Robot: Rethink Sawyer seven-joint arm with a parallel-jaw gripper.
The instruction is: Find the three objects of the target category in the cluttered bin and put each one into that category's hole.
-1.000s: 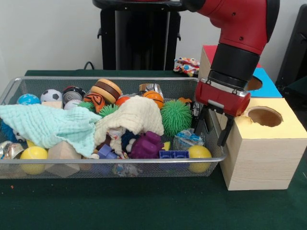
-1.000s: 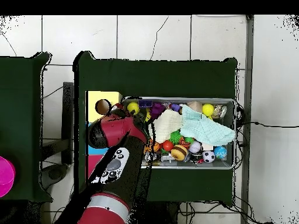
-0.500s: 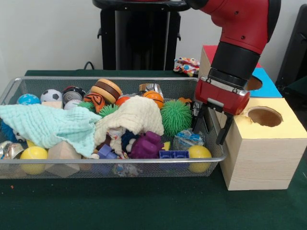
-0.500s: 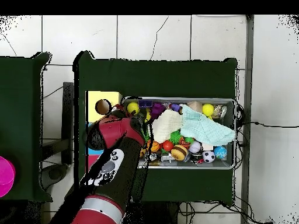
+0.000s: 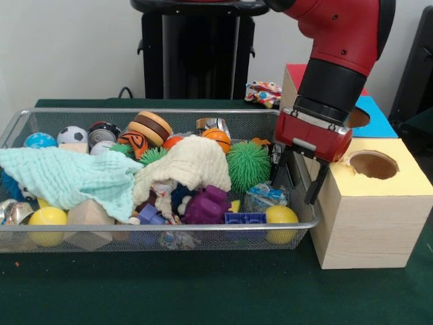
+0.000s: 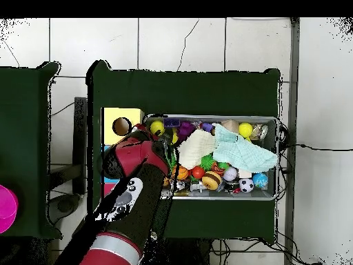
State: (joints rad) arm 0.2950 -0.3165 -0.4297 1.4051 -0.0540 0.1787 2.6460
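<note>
Gripper (image 5: 295,191) between bin (image 5: 169,233), box (image 5: 369,217)

Even, soft light is filling both views, leaving only faint shadows under the wire bin (image 5: 162,233) on the green counter (image 5: 203,291). A dull glare is showing on the red arm (image 5: 338,34).

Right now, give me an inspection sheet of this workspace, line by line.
Surface: green-covered table carrying everything.
Job's things: wire bin packed with toys; wooden box with a round hole in its yellow top.
Clutter: mint cloth and cream cloth draped over toys; green spiky ball, yellow ball, purple toy.
Grippers: gripper open, empty, hanging at the bin's box-side end.
Cables: cable on the tiled floor.
Surroundings: red-topped and blue-topped boxes behind.
</note>
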